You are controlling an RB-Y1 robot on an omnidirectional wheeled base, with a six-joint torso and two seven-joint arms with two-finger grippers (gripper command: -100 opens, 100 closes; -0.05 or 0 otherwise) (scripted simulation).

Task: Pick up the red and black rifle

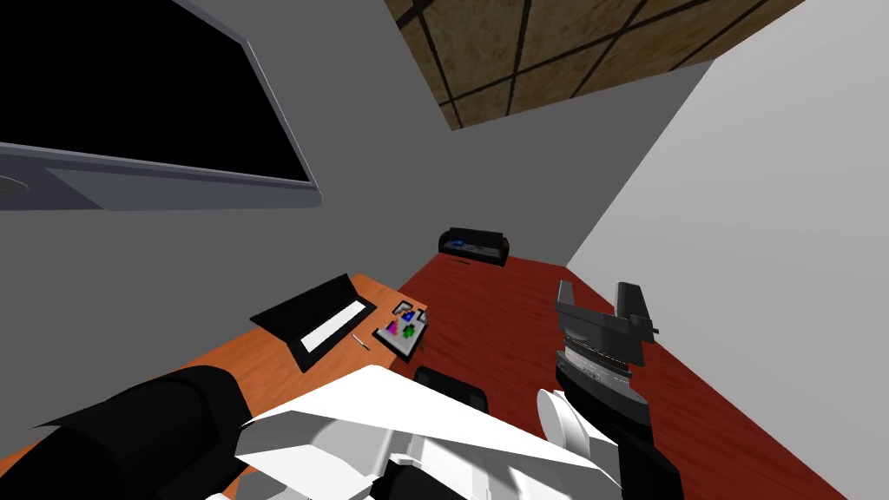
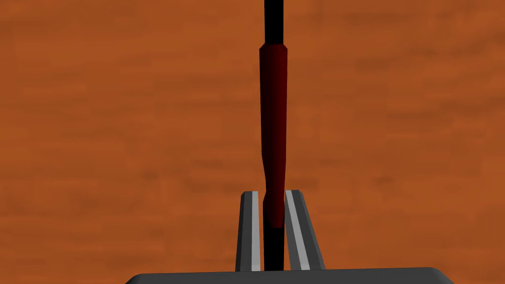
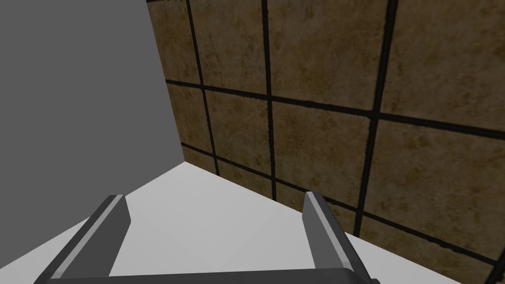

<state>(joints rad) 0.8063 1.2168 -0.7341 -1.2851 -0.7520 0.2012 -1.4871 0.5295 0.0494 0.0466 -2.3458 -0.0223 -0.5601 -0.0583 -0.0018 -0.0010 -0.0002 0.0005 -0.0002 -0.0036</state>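
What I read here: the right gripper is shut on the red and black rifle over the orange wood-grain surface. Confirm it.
Wrong arm. The left gripper is shut on the red and black rifle over the orange wood-grain surface, as the left wrist view shows. The right gripper stands open on nothing in the right wrist view.
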